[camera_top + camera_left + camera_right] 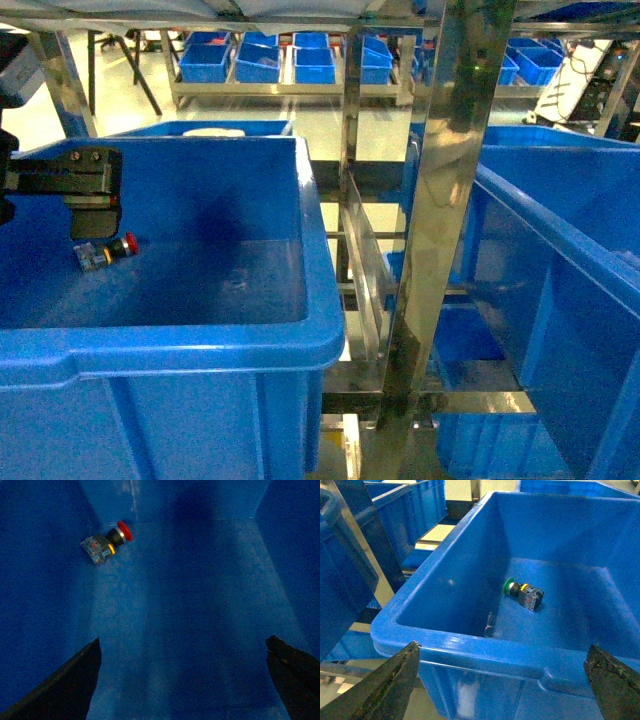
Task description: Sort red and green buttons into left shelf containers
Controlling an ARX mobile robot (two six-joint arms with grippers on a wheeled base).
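The red button [107, 542] lies on its side on the floor of a deep blue container [300, 340], near the far left corner; it also shows as the red button [105, 249] in the head view. My left gripper [183, 640] hangs open inside this container, above the floor and back from the button, with nothing between its fingers [75, 682]. The green button [522, 591] lies on its side on the floor of another blue container [465, 647]. My right gripper [503, 646] is open and empty, outside that container's near rim.
A shiny steel shelf post [440, 200] stands in the middle of the head view. More blue bins [560, 260] sit to its right and below. Small blue bins [260, 62] fill a far rack. A neighbouring bin [410, 515] and a dark post [375, 535] lie left of the green button's container.
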